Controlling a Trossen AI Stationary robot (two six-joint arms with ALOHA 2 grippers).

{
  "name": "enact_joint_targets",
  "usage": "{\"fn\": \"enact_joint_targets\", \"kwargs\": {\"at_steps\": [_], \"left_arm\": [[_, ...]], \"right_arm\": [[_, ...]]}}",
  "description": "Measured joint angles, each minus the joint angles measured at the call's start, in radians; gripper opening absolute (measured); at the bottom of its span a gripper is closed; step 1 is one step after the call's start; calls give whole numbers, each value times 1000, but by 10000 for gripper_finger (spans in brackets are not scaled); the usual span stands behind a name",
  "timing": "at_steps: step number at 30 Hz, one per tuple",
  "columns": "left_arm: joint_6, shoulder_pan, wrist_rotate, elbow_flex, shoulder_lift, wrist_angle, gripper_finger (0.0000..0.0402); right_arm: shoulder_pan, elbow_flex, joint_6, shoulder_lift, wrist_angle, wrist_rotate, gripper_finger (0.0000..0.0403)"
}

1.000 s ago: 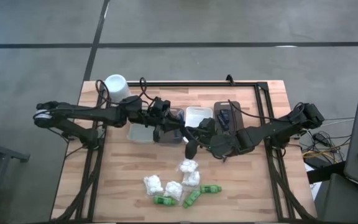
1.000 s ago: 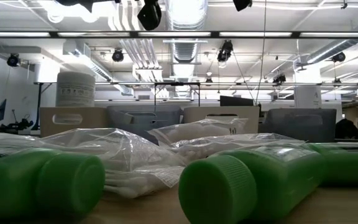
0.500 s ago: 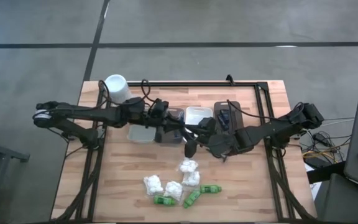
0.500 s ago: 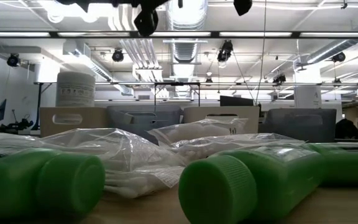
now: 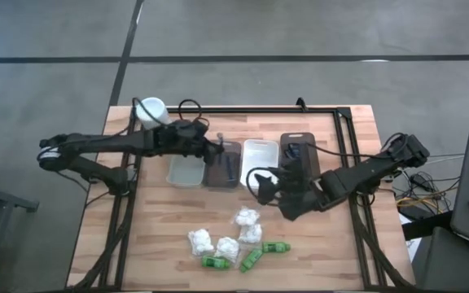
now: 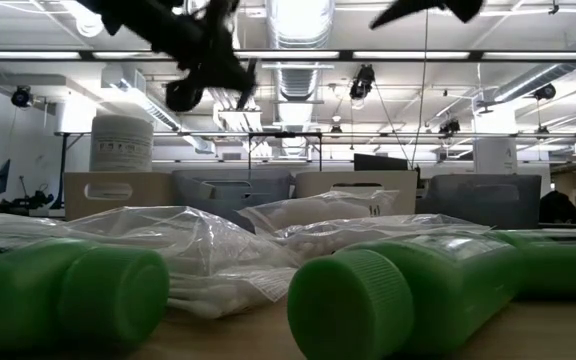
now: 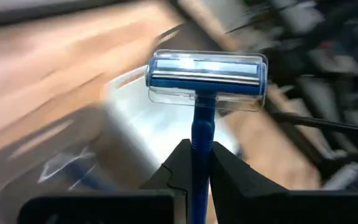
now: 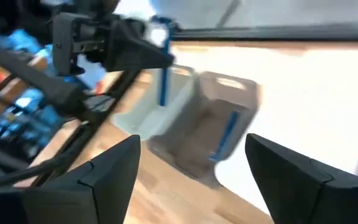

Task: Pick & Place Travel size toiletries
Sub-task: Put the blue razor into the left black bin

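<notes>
Left gripper [image 7: 197, 163]: shut on the blue handle of a razor [image 7: 205, 76], whose clear-capped head is carried forward of the fingertips; in the high view the gripper [image 5: 216, 147] is seen above the row of trays at the back of the table.
Razor: held off the table, apart from every tray wall; in the right wrist view it [image 8: 162, 62] hangs upright from the left gripper over the trays.
Dark tray [image 5: 223, 166]: placed second in the row, just under the left gripper; a blue razor already in a tray is suggested by the right wrist view, though blurred.
Right gripper [image 8: 191, 158]: fingers spread wide with nothing between them; in the high view it [image 5: 260, 184] is found in front of the white tray [image 5: 260, 154].
Remaining toiletries: white puffs [image 5: 248, 218] and green bottles [image 5: 251, 260] are left clustered at the front of the table, well apart from the trays.
Step in hand: judged to be the carrying of one razor to its tray.
Next move: the razor is to be lowered into the dark tray and released only when it is inside the walls; the empty right gripper is free to be sent to the front cluster.
</notes>
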Motion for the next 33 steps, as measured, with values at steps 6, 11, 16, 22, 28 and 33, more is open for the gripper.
{"fn": "enact_joint_targets", "kwargs": {"at_steps": [6, 11, 16, 22, 28, 33], "left_arm": [[-91, 49, 13, -61, 67, -22, 35], [-132, 43, 49, -73, 159, -18, 36], [-177, 37, 57, -73, 246, 0, 37], [-217, 35, 57, -72, 298, 1, 66], [-229, 35, 55, -69, 296, 2, 119], [-190, 35, 55, -69, 255, -3, 157]], "right_arm": [[10, -4, 157, -6, -91, 1, 302], [10, -5, 157, -5, -84, 0, 309], [15, -5, 157, -5, -83, -2, 308], [30, -5, 157, -5, -83, -6, 294], [36, -6, 154, -4, -90, -58, 294], [38, -6, 154, -4, -161, -143, 311]]}}
